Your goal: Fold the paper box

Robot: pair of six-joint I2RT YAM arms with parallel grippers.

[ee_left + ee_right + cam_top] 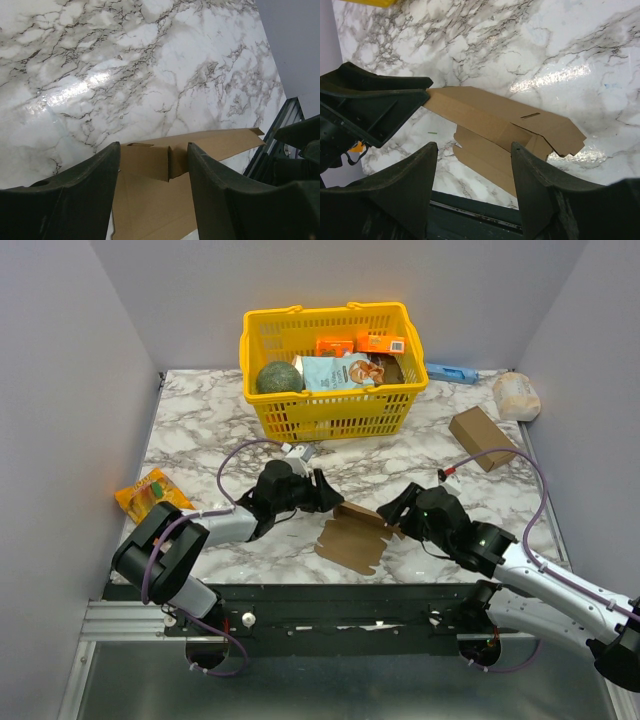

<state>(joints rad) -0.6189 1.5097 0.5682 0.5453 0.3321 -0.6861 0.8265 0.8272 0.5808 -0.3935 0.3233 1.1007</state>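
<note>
Marble table, creased paper box

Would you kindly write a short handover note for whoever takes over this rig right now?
Left gripper: open, jaws on either side of a raised flap at its end of the paper box, not clamped.
Right gripper: open, at the box's other end, holding nothing.
Paper box: on the marble table near the front edge, between the two grippers.
Done: one long panel is lifted along its crease.
Left: some other flaps and notched tabs lie flat, and no box shape is formed yet.
</note>
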